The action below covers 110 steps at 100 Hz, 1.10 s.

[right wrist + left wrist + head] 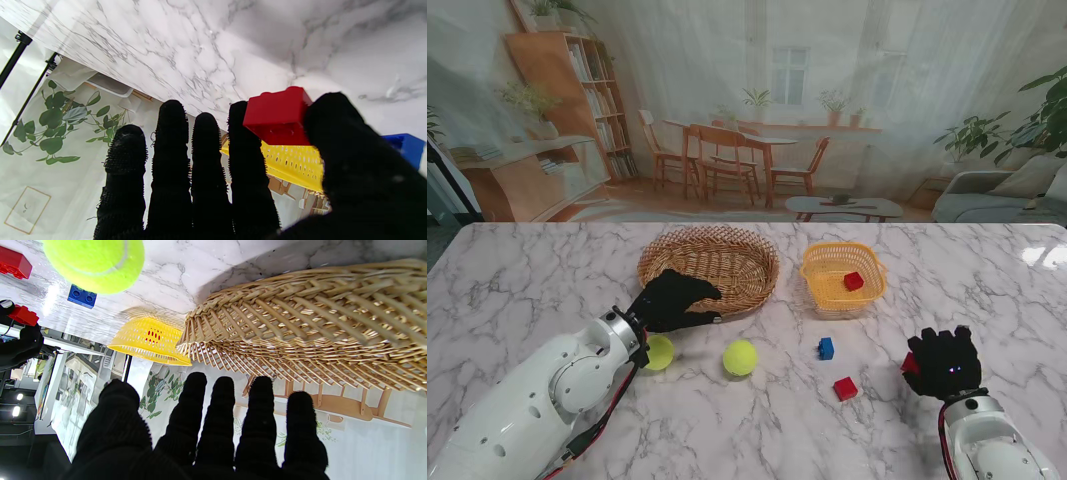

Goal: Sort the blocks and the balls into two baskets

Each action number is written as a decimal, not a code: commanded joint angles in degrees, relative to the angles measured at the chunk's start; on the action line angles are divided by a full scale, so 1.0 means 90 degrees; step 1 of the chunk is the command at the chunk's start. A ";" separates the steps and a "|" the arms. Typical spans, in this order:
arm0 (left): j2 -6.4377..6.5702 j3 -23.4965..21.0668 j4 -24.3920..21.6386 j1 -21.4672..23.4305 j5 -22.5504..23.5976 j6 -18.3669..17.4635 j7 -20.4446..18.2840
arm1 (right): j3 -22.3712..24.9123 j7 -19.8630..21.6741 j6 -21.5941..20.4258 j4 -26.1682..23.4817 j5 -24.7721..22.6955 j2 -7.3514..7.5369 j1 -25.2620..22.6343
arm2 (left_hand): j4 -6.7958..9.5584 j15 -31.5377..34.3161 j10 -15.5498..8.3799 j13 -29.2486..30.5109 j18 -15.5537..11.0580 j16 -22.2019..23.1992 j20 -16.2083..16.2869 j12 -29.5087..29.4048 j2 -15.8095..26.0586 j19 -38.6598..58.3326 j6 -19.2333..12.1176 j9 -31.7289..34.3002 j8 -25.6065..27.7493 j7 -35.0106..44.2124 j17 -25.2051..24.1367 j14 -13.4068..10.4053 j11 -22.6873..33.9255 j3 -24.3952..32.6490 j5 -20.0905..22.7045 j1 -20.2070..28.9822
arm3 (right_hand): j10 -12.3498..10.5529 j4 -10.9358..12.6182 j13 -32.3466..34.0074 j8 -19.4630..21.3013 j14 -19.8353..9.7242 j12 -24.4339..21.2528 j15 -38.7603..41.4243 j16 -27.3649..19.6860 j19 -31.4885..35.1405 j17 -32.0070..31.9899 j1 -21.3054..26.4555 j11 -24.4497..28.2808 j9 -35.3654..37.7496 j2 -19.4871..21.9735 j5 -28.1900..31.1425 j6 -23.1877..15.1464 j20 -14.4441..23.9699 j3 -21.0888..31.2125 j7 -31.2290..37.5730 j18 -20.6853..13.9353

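From the stand's view, the left hand (670, 301), fingers spread and holding nothing, reaches over the near rim of the wicker basket (710, 262). Two tennis balls (740, 357) lie nearer to me on open marble. The yellow basket (842, 273) holds one red block (853, 281). The left wrist view shows spread fingers (223, 400) beside the wicker wall. In the right wrist view, the right hand (233, 173) pinches a red brick (277, 115) between thumb and forefinger.

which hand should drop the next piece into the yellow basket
Right. The right hand already pinches a red block between thumb and forefinger, and the yellow basket lies on its side of the table. The left hand holds nothing, hovering at the wicker basket.
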 commanded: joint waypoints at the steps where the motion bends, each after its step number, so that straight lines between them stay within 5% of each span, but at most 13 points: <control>1: -0.0001 0.0021 -0.0027 0.0003 -0.0003 0.0006 -0.0101 | -0.0011 0.0057 -0.0076 -0.0085 0.0010 0.0021 0.0152 | 0.0122 0.0050 -0.0073 0.0024 0.0143 0.0026 0.0095 0.0074 0.0169 -0.0131 -0.0134 0.0171 0.0064 0.0083 -0.0054 -0.0030 0.0021 -0.0043 0.0149 0.0083 | -0.0020 0.0092 0.0153 -0.0004 0.0041 0.0072 0.0257 0.0096 0.0119 0.0035 0.0646 0.0111 0.0066 0.0102 0.0156 -0.0624 0.0047 0.0341 0.0573 0.0203; 47: -0.0002 0.0027 -0.0016 -0.0005 -0.0007 0.0002 -0.0091 | -0.0576 0.0744 -0.0805 0.0120 0.0337 0.0092 0.1475 | 0.0123 0.0055 -0.0067 0.0032 0.0147 0.0028 0.0096 0.0074 0.0174 -0.0128 -0.0136 0.0174 0.0065 0.0086 -0.0053 -0.0022 0.0023 -0.0039 0.0156 0.0089 | -0.0048 0.0093 0.0251 -0.0031 0.0013 0.0082 0.0306 0.0121 0.0173 0.0158 0.0649 0.0131 0.0149 0.0096 0.0160 -0.0609 0.0039 0.0356 0.0591 0.0182; 110: 0.0000 0.0027 0.0008 -0.0023 0.0030 -0.0084 -0.0040 | -0.2202 0.1769 -0.0923 0.1244 0.1044 0.0146 0.3881 | 0.0122 0.0063 -0.0072 0.0048 0.0152 0.0033 0.0097 0.0079 0.0165 -0.0124 -0.0139 0.0190 0.0068 0.0096 -0.0054 -0.0030 0.0030 -0.0041 0.0167 0.0089 | -0.0054 0.0096 0.0247 -0.0077 -0.0002 0.0092 0.0356 0.0140 0.0263 0.0203 0.0599 0.0152 0.0126 0.0120 0.0109 -0.0559 0.0027 0.0360 0.0462 0.0128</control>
